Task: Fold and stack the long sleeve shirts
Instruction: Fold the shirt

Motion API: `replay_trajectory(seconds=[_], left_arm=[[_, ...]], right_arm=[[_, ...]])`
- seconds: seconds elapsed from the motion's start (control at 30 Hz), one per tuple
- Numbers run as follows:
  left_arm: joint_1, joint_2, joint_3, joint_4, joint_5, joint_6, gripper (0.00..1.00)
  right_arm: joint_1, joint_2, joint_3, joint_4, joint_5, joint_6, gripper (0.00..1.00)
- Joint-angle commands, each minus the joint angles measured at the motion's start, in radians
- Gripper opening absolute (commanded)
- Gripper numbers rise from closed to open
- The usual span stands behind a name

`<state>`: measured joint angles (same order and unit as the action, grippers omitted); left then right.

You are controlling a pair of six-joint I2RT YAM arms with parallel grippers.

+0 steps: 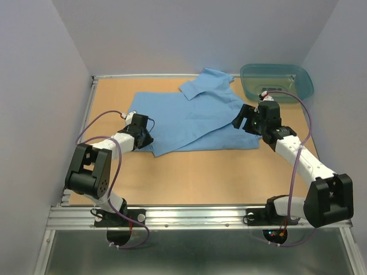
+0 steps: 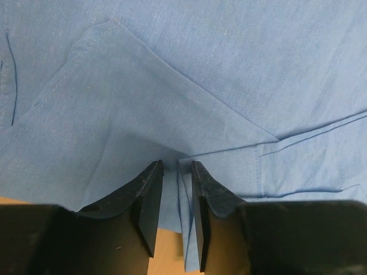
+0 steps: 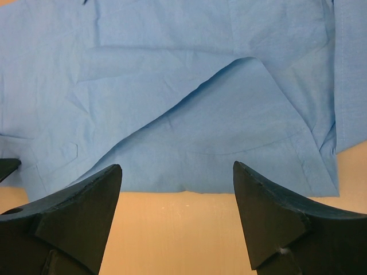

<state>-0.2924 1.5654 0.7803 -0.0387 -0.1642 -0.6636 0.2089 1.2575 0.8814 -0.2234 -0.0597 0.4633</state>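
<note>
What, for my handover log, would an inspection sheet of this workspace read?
Surface: tan wooden table.
Job's things: one light blue shirt lying flat, a sleeve toward the far edge, a layer folded diagonally across it; no stack seen.
Clutter: teal plastic tub at the far right corner.
Grippers: left gripper jaws narrowly apart around the shirt's edge; right gripper wide open at the shirt's edge.
Cables: purple cables looping along each arm.
Surroundings: pale walls on three sides; metal rail at the near edge.
</note>
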Motion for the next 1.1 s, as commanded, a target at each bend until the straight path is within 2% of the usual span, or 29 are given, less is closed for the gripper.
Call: replay_trajectory(seconds=[0.0,0.23,0.53,1.07], left_arm=[[-0.001,0.019,-0.007,-0.058,0.037,-0.004,0.37],[-0.005,-0.044,0.017,-0.070,0.072,-0.013,0.43],[-0.024,-0.027,0.031,-0.064,0.103,-0.033,0.44],[-0.042,0.016,0.063,-0.058,0.091,-0.031,0.37]], right_arm=[[-0.008,0.000,0.004,0.045,0.011,-0.009,0.84],[-0.008,-0.003,-0.002,0.047,0.014,-0.017,0.84],[-0.008,0.003,-0.009,0.061,-0.051,-0.031,0.83],[-0.008,-0.004,-0.019,0.065,-0.054,-0.025,0.84]])
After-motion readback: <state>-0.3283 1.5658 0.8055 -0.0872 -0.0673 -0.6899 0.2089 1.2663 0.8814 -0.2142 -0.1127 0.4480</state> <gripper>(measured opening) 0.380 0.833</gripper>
